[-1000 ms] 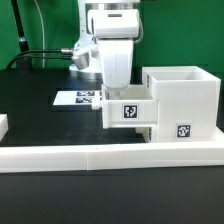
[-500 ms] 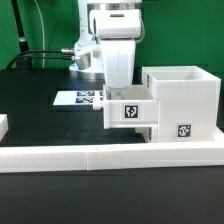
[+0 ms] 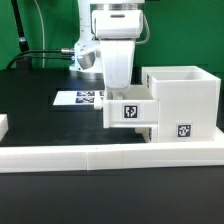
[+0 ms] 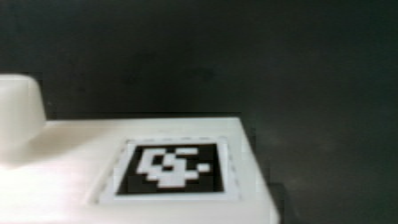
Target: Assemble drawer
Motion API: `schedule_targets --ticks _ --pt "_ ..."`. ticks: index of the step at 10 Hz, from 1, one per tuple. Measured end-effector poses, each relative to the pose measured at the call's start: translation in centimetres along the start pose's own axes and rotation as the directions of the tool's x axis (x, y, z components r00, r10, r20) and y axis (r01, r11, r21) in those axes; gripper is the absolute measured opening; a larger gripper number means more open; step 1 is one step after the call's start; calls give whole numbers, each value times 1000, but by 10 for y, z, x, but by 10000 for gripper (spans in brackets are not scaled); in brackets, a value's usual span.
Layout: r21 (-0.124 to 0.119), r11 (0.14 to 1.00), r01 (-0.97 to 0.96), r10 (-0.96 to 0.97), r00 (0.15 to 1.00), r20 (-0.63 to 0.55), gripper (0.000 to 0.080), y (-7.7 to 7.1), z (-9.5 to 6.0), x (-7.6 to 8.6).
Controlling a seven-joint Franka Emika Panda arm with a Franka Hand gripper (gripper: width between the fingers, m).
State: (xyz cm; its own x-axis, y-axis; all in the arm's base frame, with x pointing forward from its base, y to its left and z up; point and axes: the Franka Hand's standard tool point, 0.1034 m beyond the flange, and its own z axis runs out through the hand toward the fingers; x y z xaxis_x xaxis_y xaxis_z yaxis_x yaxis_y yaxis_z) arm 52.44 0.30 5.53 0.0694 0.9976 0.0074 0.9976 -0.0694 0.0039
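The drawer's white housing (image 3: 185,100) stands at the exterior view's right, open at the top, with a tag low on its front. A white tray (image 3: 128,112) with a tag sticks out of the housing's left side, partly slid in. My gripper (image 3: 118,87) hangs straight over the tray, its white hand reaching down to the tray's top edge. Its fingertips are hidden behind the tray, so I cannot tell if it is open or shut. The wrist view shows a tagged white surface (image 4: 173,166) close up and a rounded white part (image 4: 15,110) beside it. No fingers show there.
The marker board (image 3: 78,98) lies flat on the black table behind the tray. A long low white border wall (image 3: 100,155) runs along the front. A small white piece (image 3: 3,125) sits at the exterior view's left edge. Black cables (image 3: 45,57) run at the back left.
My gripper has moved sideways very slightly. The tray and the housing have not moved.
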Motion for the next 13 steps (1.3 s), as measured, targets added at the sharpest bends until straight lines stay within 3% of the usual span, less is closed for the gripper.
schedule_targets --ticks 13 --pt "2 988 152 -152 988 31 44 0 2 -8"
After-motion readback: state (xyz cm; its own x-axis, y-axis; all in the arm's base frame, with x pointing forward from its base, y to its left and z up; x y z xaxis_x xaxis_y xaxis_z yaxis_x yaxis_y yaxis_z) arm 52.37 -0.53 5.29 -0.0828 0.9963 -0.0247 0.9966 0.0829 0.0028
